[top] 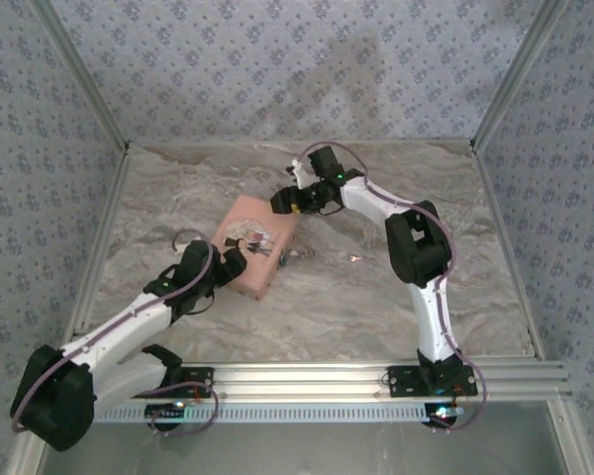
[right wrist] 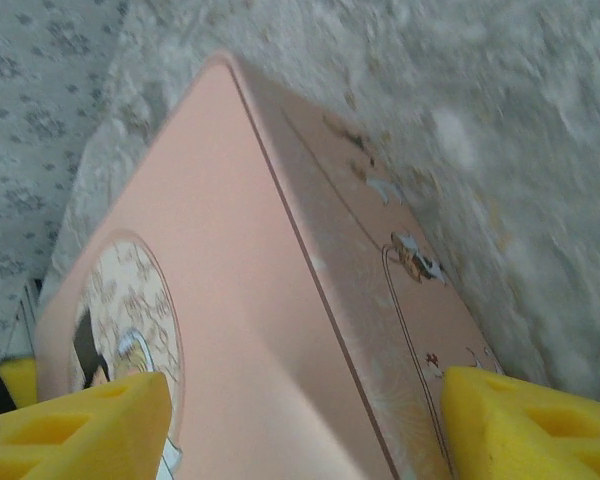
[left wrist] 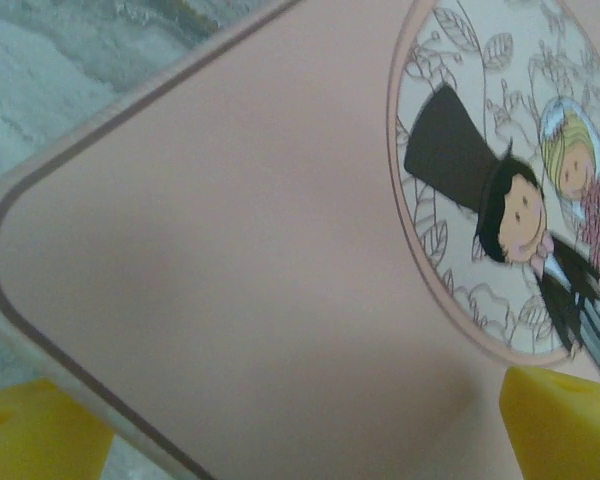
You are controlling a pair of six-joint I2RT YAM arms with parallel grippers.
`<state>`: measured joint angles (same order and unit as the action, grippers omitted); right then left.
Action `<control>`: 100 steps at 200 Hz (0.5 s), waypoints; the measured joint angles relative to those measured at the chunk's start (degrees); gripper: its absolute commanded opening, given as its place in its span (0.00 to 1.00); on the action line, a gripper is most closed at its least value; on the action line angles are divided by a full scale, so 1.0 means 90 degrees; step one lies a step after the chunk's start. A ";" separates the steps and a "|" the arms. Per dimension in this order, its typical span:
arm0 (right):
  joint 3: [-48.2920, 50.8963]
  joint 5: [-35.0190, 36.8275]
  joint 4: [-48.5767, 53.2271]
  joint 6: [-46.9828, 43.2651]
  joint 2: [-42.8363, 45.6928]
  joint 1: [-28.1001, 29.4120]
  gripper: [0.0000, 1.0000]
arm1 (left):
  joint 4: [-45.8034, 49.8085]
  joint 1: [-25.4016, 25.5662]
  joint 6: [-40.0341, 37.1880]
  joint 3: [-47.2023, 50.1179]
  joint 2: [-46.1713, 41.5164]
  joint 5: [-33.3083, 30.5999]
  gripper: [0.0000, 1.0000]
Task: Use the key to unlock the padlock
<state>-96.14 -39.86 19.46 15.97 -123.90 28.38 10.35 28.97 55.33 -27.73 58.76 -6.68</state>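
Now straddling opposite corners of the pink box [top: 257, 233] with the left pincer open and the right one partly closed, left gripper [top: 232, 262] at the near corner, right gripper [top: 285, 201] at the far one, with the padlock [top: 282, 260] on the box's right side and the key [top: 355, 258] lying apart on the table [top: 376, 307].
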 measured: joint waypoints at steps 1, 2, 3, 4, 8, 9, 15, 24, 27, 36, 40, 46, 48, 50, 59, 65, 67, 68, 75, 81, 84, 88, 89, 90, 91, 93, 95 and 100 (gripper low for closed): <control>0.0061 0.0000 -0.0002 -0.0010 0.0034 -0.0007 0.73 | -0.0012 -0.0015 -0.0010 -0.0017 0.0029 0.0007 0.97; 0.0095 0.0000 -0.0007 -0.0012 0.0058 -0.0012 0.73 | -0.0019 -0.0022 -0.0019 -0.0029 0.0049 0.0007 0.97; 0.0131 0.0000 -0.0015 -0.0012 0.0083 -0.0015 0.73 | -0.0022 -0.0029 -0.0032 -0.0041 0.0070 0.0007 0.97; 0.0199 0.0005 -0.0029 -0.0012 0.0121 -0.0022 0.73 | -0.0022 -0.0046 -0.0049 -0.0063 0.0107 0.0015 0.97; 0.0372 0.0005 -0.0039 -0.0034 0.0226 -0.0036 0.73 | -0.0044 -0.0078 -0.0078 -0.0124 0.0189 0.0044 0.97; 0.0447 0.0012 -0.0041 -0.0034 0.0277 -0.0044 0.73 | -0.0056 -0.0092 -0.0100 -0.0151 0.0231 0.0049 0.97; 0.0777 0.0061 -0.0095 -0.0051 0.0495 -0.0066 0.73 | -0.0078 -0.0141 -0.0160 -0.0265 0.0391 0.0087 0.97; 0.1246 0.0146 -0.0168 -0.0061 0.0828 -0.0102 0.73 | -0.0102 -0.0197 -0.0260 -0.0430 0.0653 0.0136 0.97; 0.1389 0.0160 -0.0189 -0.0066 0.0933 -0.0114 0.73 | -0.0114 -0.0214 -0.0284 -0.0491 0.0736 0.0155 0.97; 0.1889 0.0277 -0.0284 -0.0058 0.1314 -0.0141 0.73 | -0.0134 -0.0240 -0.0384 -0.0697 0.1035 0.0211 0.96; 0.2089 0.0321 -0.0333 -0.0051 0.1469 -0.0148 0.73 | -0.0143 -0.0253 -0.0440 -0.0801 0.1190 0.0238 0.96; 0.2392 0.0401 -0.0372 -0.0032 0.1702 -0.0158 0.73 | -0.0168 -0.0267 -0.0512 -0.0947 0.1399 0.0262 0.96; 0.2509 0.0420 -0.0381 -0.0034 0.1790 -0.0158 0.73 | -0.0177 -0.0270 -0.0539 -0.1003 0.1462 0.0267 0.96; 0.2591 0.0447 -0.0403 -0.0027 0.1858 -0.0160 0.73 | -0.0182 -0.0274 -0.0554 -0.1056 0.1547 0.0272 0.96; 0.3050 0.0561 -0.0527 0.0024 0.2200 -0.0163 0.73 | -0.0231 -0.0291 -0.0670 -0.1299 0.1863 0.0321 0.95; 0.3342 0.0644 -0.0602 0.0068 0.2424 -0.0163 0.73 | -0.0284 -0.0294 -0.0731 -0.1455 0.2062 0.0350 0.95; 0.3432 0.0658 -0.0624 0.0073 0.2484 -0.0163 0.73 | -0.0304 -0.0299 -0.0760 -0.1506 0.2120 0.0367 0.95; 0.3485 0.0673 -0.0636 0.0078 0.2528 -0.0163 0.73 | -0.0308 -0.0299 -0.0770 -0.1523 0.2140 0.0372 0.95; 0.3725 0.0736 -0.0697 0.0136 0.2713 -0.0160 0.73 | -0.0350 -0.0304 -0.0840 -0.1695 0.2348 0.0427 0.95; 0.3929 0.0809 -0.0765 0.0204 0.2873 -0.0153 0.73 | -0.0384 -0.0304 -0.0896 -0.1821 0.2501 0.0457 0.95; 0.4010 0.0850 -0.0797 0.0245 0.2939 -0.0146 0.73 | -0.0403 -0.0304 -0.0923 -0.1880 0.2584 0.0476 0.95; 0.4095 0.0889 -0.0821 0.0279 0.3004 -0.0136 0.73 | -0.0432 -0.0304 -0.0967 -0.1962 0.2679 0.0498 0.95; 0.4124 0.0908 -0.0828 0.0291 0.3028 -0.0134 0.73 | -0.0437 -0.0304 -0.0971 -0.1977 0.2696 0.0505 0.95; 0.4138 0.0918 -0.0835 0.0301 0.3043 -0.0131 0.73 | -0.0442 -0.0304 -0.0984 -0.1994 0.2718 0.0508 0.95; 0.4153 0.0928 -0.0838 0.0313 0.3055 -0.0129 0.73 | -0.0444 -0.0306 -0.0998 -0.2023 0.2752 0.0515 0.95; 0.4197 0.0957 -0.0852 0.0338 0.3094 -0.0119 0.73 | -0.0447 -0.0306 -0.1010 -0.2052 0.2781 0.0525 0.95; 0.4235 0.0984 -0.0860 0.0350 0.3121 -0.0114 0.73 | -0.0454 -0.0306 -0.1027 -0.2093 0.2822 0.0529 0.95; 0.4313 0.1056 -0.0891 0.0410 0.3194 -0.0090 0.73 | -0.0461 -0.0306 -0.1078 -0.2193 0.2931 0.0556 0.95</control>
<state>-57.32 -30.35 11.44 19.66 -95.15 27.57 6.20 26.22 45.63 -47.46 85.14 -1.67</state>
